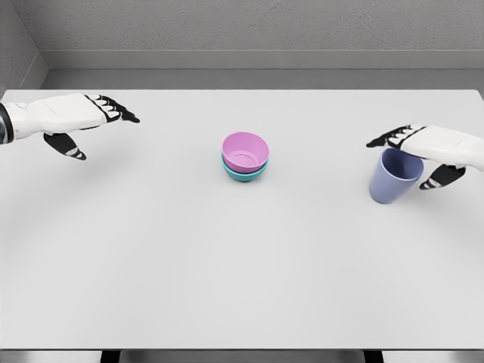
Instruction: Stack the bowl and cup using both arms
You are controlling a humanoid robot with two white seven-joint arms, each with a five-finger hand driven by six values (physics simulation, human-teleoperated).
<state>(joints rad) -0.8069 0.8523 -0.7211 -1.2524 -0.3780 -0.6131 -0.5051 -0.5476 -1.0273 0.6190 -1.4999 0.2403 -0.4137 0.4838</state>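
A pink bowl (pixel 246 150) sits nested inside a teal bowl (pixel 243 173) at the middle of the white table (pixel 227 272). A lavender-blue cup (pixel 392 178) stands at the right, leaning slightly in the picture. My right hand (pixel 401 150) hovers right at its rim, with the fingers stretched flat over the top and the thumb (pixel 441 177) down beside the cup's right side. I see no closed grip on it. At the far left my left hand (pixel 104 133) floats above the table, fingers straight and thumb hanging, holding nothing.
The table's back edge stands a little off a grey wall (pixel 249 30). The front edge runs along the bottom of the picture. Wide bare tabletop lies between the bowls and each hand.
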